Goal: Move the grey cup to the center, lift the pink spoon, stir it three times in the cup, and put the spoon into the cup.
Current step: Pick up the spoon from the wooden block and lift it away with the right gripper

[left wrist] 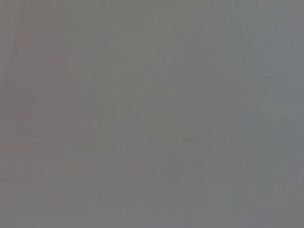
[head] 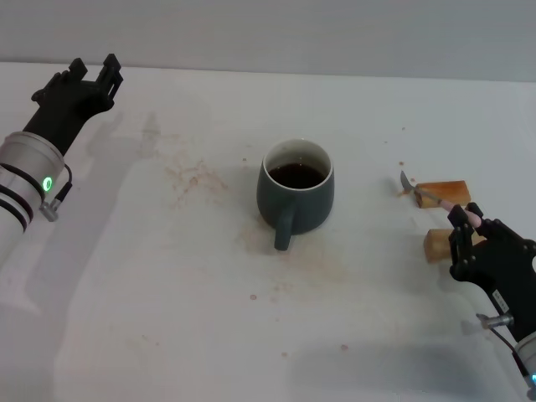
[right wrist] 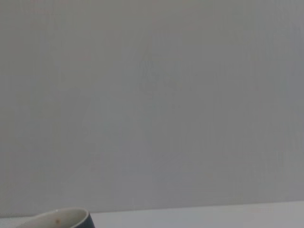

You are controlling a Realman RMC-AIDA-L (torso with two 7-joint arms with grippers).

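Note:
The grey cup (head: 296, 198) stands in the middle of the table with dark liquid inside and its handle turned toward me; its rim (right wrist: 59, 219) also shows in the right wrist view. The pink spoon (head: 431, 197) is held up at the right, its metal bowl above the table and its stem over a wooden block (head: 444, 193). My right gripper (head: 471, 220) is closed on the spoon's pink handle end. My left gripper (head: 95, 69) is open and empty at the far left of the table. The left wrist view is plain grey.
A second wooden block (head: 438, 245) lies just in front of the first, beside the right gripper. Reddish-brown stains (head: 194, 177) mark the white table (head: 167, 318) left of the cup. A grey wall stands behind the table's far edge.

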